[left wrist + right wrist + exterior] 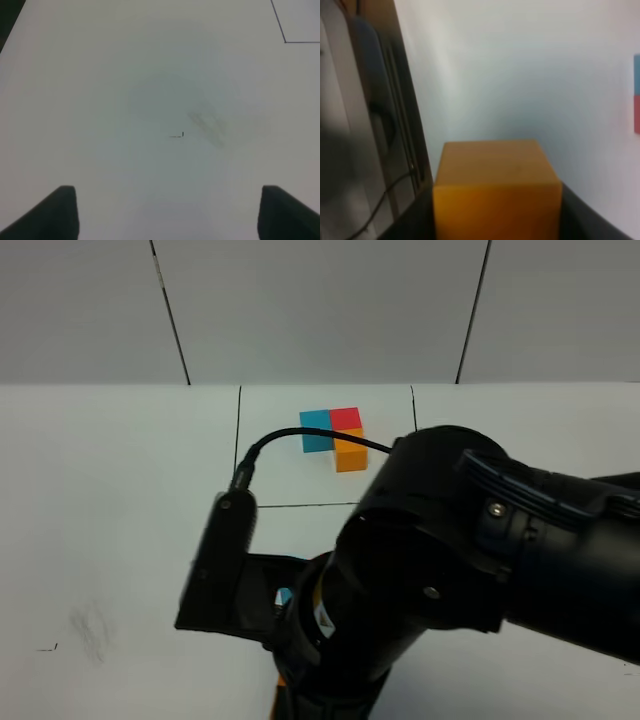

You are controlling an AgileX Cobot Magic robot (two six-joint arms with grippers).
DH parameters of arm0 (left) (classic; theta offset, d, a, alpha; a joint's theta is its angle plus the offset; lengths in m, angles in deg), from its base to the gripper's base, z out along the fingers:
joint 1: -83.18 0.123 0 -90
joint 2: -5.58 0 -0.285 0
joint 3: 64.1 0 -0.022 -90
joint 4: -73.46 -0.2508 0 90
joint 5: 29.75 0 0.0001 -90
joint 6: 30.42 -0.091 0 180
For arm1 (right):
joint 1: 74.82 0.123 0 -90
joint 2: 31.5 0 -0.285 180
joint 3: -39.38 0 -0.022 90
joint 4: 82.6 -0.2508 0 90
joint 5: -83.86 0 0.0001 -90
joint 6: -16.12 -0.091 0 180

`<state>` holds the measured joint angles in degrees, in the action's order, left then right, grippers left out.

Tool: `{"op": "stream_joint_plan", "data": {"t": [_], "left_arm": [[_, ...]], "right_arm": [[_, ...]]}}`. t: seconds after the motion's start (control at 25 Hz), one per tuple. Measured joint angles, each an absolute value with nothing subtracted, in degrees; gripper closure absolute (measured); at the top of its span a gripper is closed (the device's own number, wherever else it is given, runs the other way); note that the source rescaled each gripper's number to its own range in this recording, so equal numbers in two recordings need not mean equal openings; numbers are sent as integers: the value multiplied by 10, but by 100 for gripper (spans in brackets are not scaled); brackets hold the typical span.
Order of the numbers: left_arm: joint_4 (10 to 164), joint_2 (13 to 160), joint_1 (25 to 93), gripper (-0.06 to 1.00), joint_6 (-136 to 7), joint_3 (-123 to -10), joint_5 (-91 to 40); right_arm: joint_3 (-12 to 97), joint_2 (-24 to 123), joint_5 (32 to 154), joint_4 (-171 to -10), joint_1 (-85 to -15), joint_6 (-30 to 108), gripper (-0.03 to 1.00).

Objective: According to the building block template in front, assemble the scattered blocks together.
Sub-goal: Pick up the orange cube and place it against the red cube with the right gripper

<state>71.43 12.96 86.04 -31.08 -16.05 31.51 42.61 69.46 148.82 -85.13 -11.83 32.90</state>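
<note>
Held: orange cube (495, 175), on the near side of the building block template (335, 438).
The left end effector (170, 215) is spread over the bench (150, 75), left of template. The right end effector (497, 220) pinches the cube by opposite flat faces; judged light, rigid, matte, low slip. Open room left of template; mind its black frame (238, 440).

We see a white, matte, evenly lit counter (100, 490) filling the lower two thirds of the high view. Across the top of the frame stands a pale grey panelled wall (320, 310), split by two dark seams (170, 310). At lower left the counter carries a faint grey smudge (92, 628) and a tiny black mark (45, 648).
</note>
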Motion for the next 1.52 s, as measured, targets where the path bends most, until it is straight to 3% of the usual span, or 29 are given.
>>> {"op": "stream_joint_plan", "data": {"t": [0.28,0.52,0.88,1.52], "left_arm": [[714,130,860,10,-311,-160,315],[714,130,860,10,-310,-160,315],[714,130,860,10,-310,-160,315],[714,130,860,10,-310,-160,315]], "right_arm": [[522,771,1526,-869,-149,179,97],[528,786,1535,-863,-201,38,97],[528,794,1498,-861,-203,-109,97],[528,802,1516,-854,-203,-159,97]]}}
